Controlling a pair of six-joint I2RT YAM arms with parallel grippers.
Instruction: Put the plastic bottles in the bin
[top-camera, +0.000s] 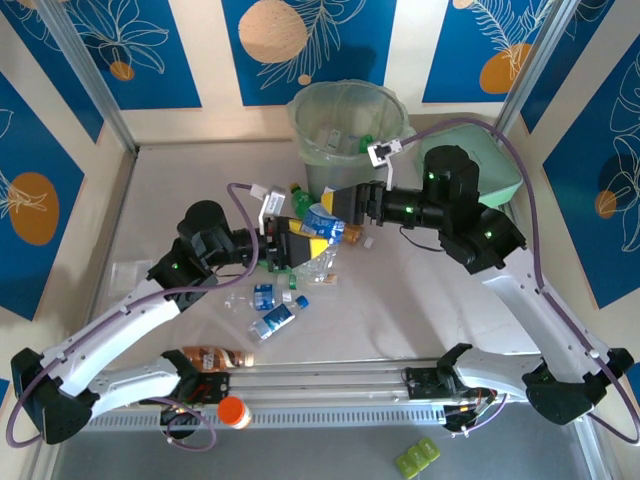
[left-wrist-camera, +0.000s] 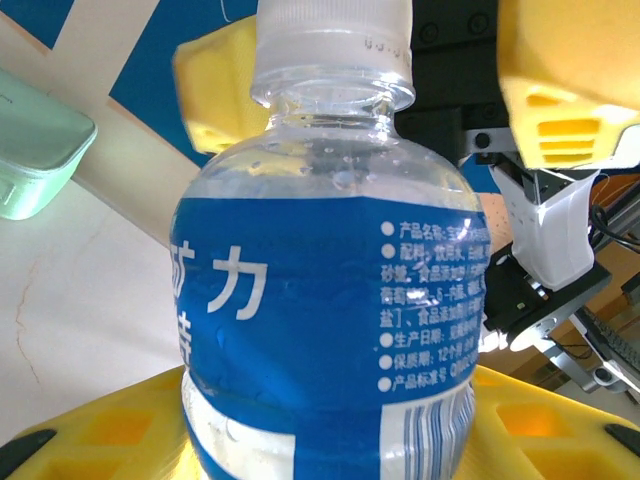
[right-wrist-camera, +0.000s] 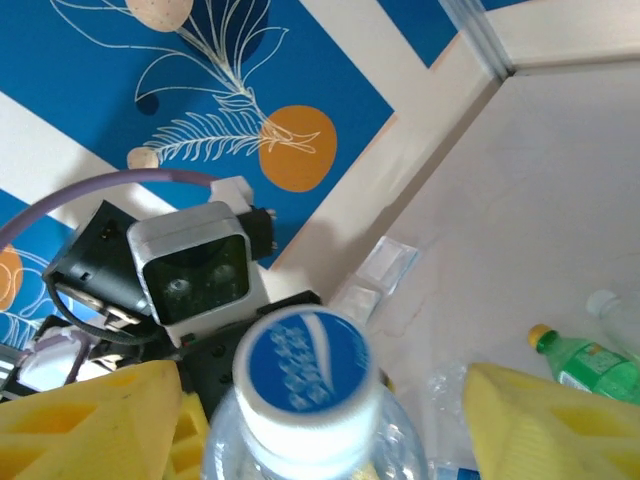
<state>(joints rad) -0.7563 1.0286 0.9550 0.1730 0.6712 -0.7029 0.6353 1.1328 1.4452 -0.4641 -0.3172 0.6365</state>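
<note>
Top camera: the left gripper (top-camera: 312, 243) is clamped on a blue-labelled bottle (left-wrist-camera: 330, 300), held above the table (top-camera: 420, 310) just in front of the bin (top-camera: 345, 125). On the left wrist camera I see the bottle's lower body wedged between that gripper's yellow pads (left-wrist-camera: 100, 435), with its neck and white cap (right-wrist-camera: 300, 372) pointing away from the wrist. The right gripper (right-wrist-camera: 320, 410) faces it from the other side, jaws apart. One yellow finger (right-wrist-camera: 545, 425) stands clear of the cap, and the other sits close beside it; I cannot tell whether that one touches. I would not call it a grip on the right side. The bin stands at the far edge of the table, lined with a clear bag, and a few bottles lie inside it, one of them green (top-camera: 365, 143). Loose bottles on the table: a green one with a yellow cap (top-camera: 299, 194) near the foot of the bin, two small blue-labelled ones (top-camera: 274, 319) below the left gripper, and a brown-labelled one (top-camera: 213, 357) near the left arm's base. A mint-green box (top-camera: 500, 172) sits behind the right arm.
</note>
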